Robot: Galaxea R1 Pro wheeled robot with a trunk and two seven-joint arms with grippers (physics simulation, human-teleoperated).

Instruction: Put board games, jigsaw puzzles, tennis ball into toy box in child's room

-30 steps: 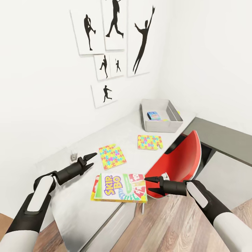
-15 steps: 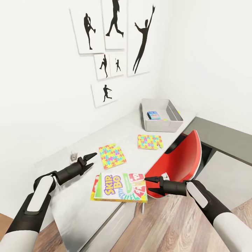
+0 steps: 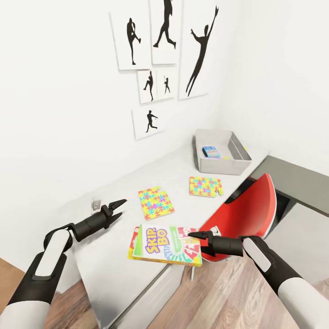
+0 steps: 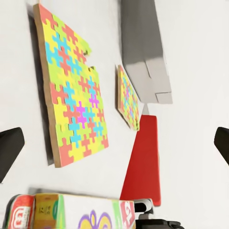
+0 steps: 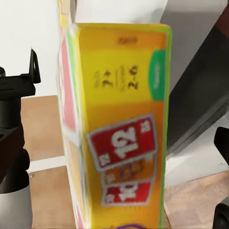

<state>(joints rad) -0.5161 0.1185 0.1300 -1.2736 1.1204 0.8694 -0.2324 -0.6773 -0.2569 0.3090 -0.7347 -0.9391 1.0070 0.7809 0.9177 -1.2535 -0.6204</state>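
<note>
The Skip-Bo box [image 3: 165, 246] lies flat at the near edge of the table [image 3: 114, 269], its right end jutting slightly past the edge. The right gripper [image 3: 195, 239] sits at that end with its fingers spread apart, one above the box's corner and one below; they hold nothing that can be made out, and the right wrist view looks straight at the box's end face [image 5: 119, 129] between the dark fingers. The left gripper [image 3: 119, 205] hovers over the table left of the box, fingers likewise parted and empty.

Two puzzles lie flat further back: the nearer one [image 3: 156, 202] just ahead of the left gripper, the other [image 3: 205, 186] well apart from it, toward the toy box [image 3: 220, 166]. The toy box stands at the far end by the wall corner, with a small blue game [image 3: 211, 151] inside (a bit of yellow shows past its far rim). A red chair [image 3: 249, 210] is tucked against the table's edge right of the Skip-Bo box. Silhouette prints [image 3: 167, 50] hang on the wall.
</note>
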